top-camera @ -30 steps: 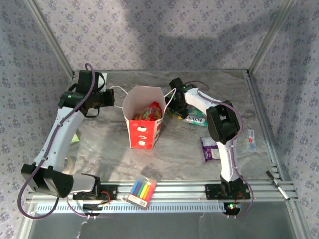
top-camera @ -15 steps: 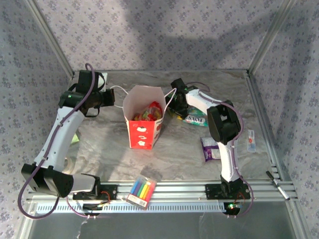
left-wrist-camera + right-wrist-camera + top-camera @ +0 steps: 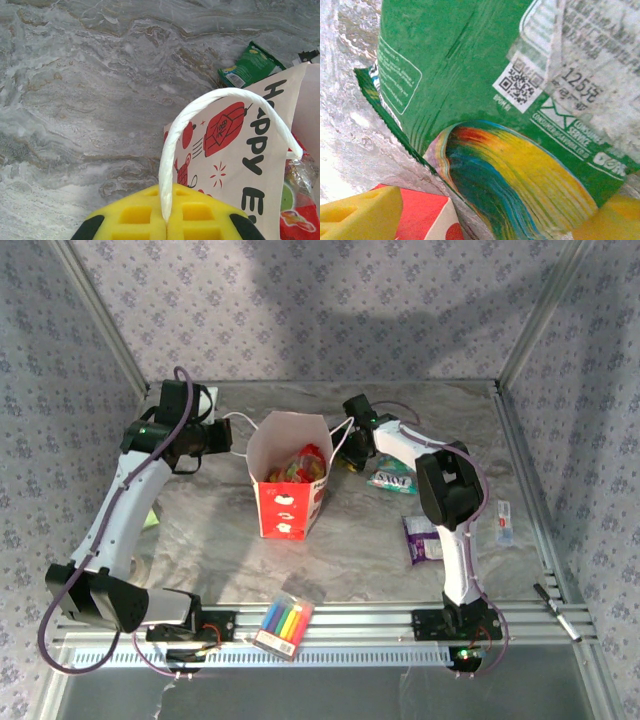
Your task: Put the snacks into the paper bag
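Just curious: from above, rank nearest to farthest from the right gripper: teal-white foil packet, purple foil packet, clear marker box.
1. Teal-white foil packet, beside right gripper.
2. Purple foil packet, farther front-right.
3. Clear marker box, on front rail.

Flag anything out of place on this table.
Two strays lie off the tabletop: the clear box of coloured markers sits tilted on the front rail, and a black pen rests at that rail's right end. Neither is a snack. The paper bag stands upright.

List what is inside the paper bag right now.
Inside the paper bag, crinkly snack packets in red, orange and yellow-green show near the top. Anything beneath them is covered by those packets.
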Controlling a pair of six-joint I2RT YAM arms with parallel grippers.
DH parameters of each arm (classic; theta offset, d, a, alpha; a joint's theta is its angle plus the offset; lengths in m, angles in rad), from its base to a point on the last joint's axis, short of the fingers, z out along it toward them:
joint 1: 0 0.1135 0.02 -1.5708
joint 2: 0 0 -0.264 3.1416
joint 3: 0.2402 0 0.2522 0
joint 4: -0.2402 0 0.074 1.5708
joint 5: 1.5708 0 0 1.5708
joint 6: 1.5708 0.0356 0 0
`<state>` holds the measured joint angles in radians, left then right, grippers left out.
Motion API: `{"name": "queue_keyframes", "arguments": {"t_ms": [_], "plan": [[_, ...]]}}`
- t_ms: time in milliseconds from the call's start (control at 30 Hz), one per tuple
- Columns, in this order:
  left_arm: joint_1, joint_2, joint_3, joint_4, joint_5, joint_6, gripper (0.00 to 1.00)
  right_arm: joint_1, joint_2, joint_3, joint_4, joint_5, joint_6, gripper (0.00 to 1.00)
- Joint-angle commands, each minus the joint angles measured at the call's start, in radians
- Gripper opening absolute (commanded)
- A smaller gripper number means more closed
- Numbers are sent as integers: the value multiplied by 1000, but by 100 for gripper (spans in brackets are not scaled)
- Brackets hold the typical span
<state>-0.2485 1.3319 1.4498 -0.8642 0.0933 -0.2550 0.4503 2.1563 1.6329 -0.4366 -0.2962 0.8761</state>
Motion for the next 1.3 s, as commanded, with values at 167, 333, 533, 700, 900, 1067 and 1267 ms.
{"name": "queue_keyframes", "arguments": {"t_ms": [167, 333, 533, 700, 900, 1067, 1267], "plan": [[5, 19, 45, -8, 21, -4, 5, -1, 7, -25, 3, 12, 14, 81], [4, 29, 52, -11, 31, -7, 5, -6, 11, -51, 44, 11, 39, 70], [5, 37, 60, -17, 35, -9, 5, -14, 11, -81, 87, 6, 58, 63], [3, 45, 69, -21, 38, -11, 5, -27, 4, -103, 115, 10, 65, 50], [2, 51, 78, -27, 43, -15, 5, -41, 5, -108, 124, -3, 67, 36], [2, 50, 82, -29, 42, -15, 5, -51, -18, -126, 118, -9, 56, 26], [-2, 44, 77, -27, 43, -18, 5, -51, -49, -85, 6, 24, -54, 12]]}}
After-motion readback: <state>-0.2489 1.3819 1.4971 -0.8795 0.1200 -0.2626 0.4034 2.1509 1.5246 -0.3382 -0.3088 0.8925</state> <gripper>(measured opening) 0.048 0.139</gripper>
